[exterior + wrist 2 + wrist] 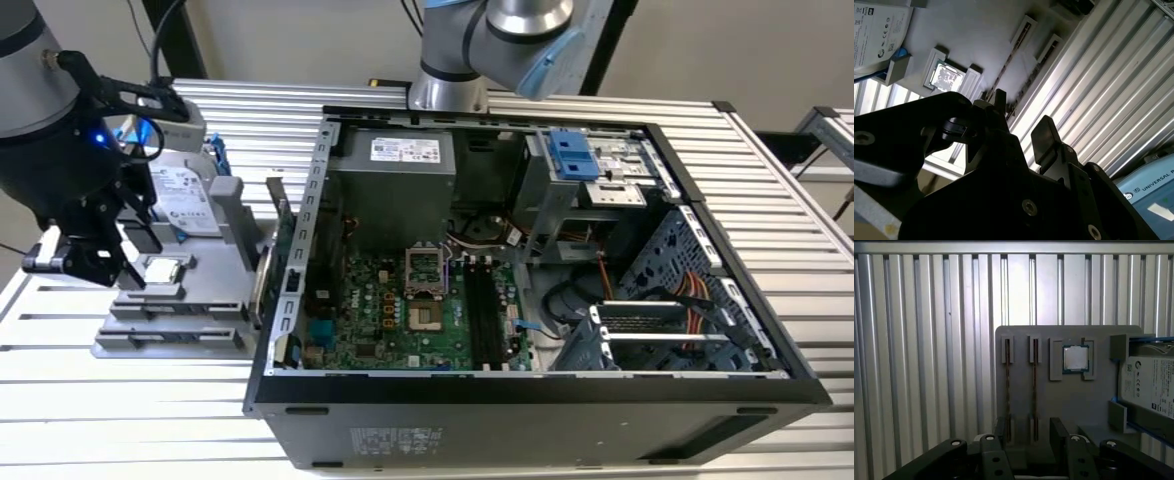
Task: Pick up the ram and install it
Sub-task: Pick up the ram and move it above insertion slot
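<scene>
Two ram sticks stand on edge in slots of a grey holder plate (1074, 400). In the first wrist view they show as thin lines, one ram stick (1007, 385) beside the other ram stick (1034, 385). The second wrist view shows the same pair as one ram stick (1004, 67) and its neighbour (1030, 80). My gripper (1029, 432) is open above the near end of the sticks, with nothing between its black fingers (1044, 134). In the exterior view my gripper (91, 258) hangs over the left side of the holder plate (174, 320).
A small square silver chip (1075, 359) and a hard drive (1151, 385) share the holder. On the exterior view's right an open computer case (747, 330) shows its motherboard and black slots (481, 310). A second arm's base (447, 85) stands behind the case. The table is ribbed aluminium.
</scene>
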Available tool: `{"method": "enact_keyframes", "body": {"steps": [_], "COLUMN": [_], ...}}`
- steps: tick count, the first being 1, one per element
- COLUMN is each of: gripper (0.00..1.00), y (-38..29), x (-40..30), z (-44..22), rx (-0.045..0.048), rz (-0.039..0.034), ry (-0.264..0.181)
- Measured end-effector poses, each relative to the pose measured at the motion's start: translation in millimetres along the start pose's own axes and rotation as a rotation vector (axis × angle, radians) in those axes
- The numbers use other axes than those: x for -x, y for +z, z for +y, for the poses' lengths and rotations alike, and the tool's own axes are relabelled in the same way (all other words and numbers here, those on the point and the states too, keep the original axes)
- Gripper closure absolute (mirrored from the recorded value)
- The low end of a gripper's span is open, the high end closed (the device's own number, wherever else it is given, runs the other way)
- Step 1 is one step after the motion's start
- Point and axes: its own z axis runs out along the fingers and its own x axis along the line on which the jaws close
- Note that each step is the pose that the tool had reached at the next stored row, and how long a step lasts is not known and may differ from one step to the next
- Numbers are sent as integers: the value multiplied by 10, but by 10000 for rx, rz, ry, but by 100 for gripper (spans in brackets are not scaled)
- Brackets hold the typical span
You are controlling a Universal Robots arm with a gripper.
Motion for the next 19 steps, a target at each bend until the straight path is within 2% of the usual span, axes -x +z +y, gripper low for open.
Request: {"method": "enact_keyframes", "body": {"steps": [19], "gripper": [0], "y": [111], "x": [-2], "z": [1], "rx": [2], "rz": [15], "ry": [1]}}
